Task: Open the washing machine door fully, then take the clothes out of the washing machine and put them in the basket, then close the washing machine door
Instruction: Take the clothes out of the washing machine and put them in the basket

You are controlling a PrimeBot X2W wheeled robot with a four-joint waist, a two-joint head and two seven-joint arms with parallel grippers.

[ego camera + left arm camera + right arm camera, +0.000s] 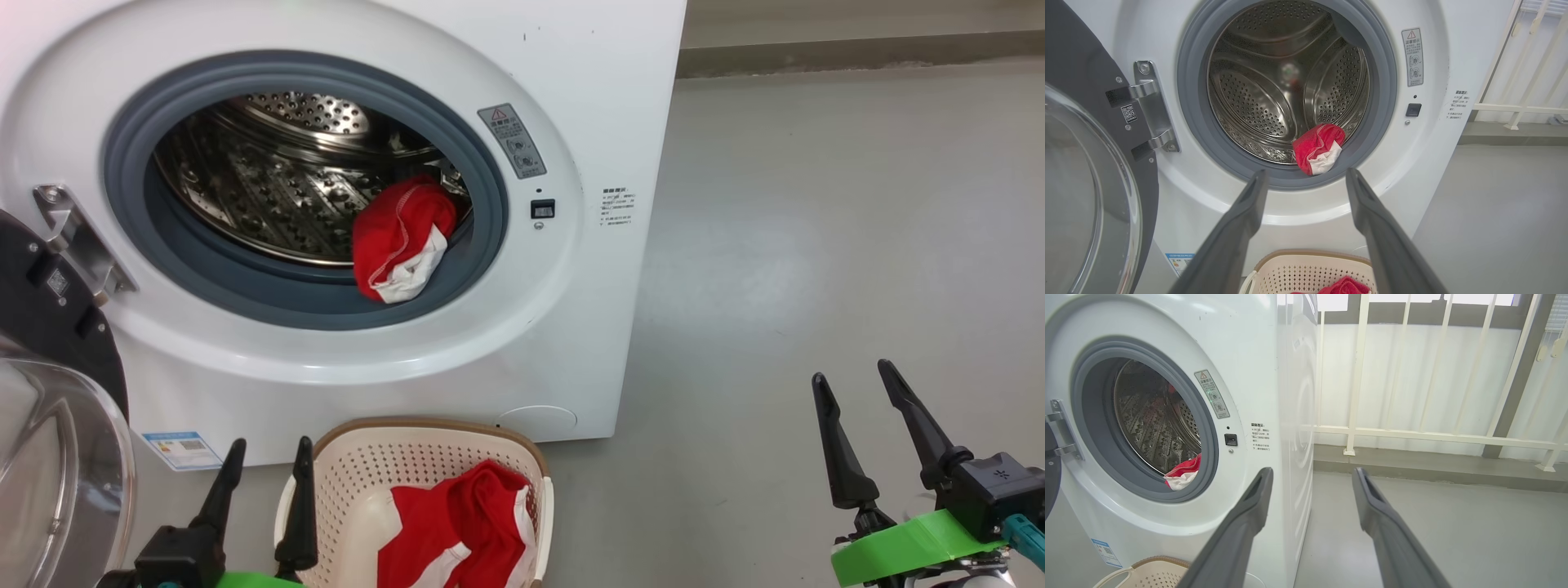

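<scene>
Left tool point(270, 445) and right tool point(852, 373), both spread, face the washing machine point(571, 327); right wrist view adds a railing point(1355, 375) beside it.

Door point(49, 425): cut by left and bottom edges in head view, most of rim out of frame. Washing machine point(604, 98): top and left side beyond frame. Basket point(424, 429): near end cut by bottom edge; left handle partly behind finger of left gripper point(271, 443). Garment in basket point(465, 523): lower part cut off, shape unclear. Garment in drum point(400, 233): in right wrist view partly behind grey ring point(482, 204). Warning sticker point(512, 140), blue label point(184, 449): print too small to read. Body of left gripper below frame. Right gripper point(852, 373): wrist cut by corner.
</scene>
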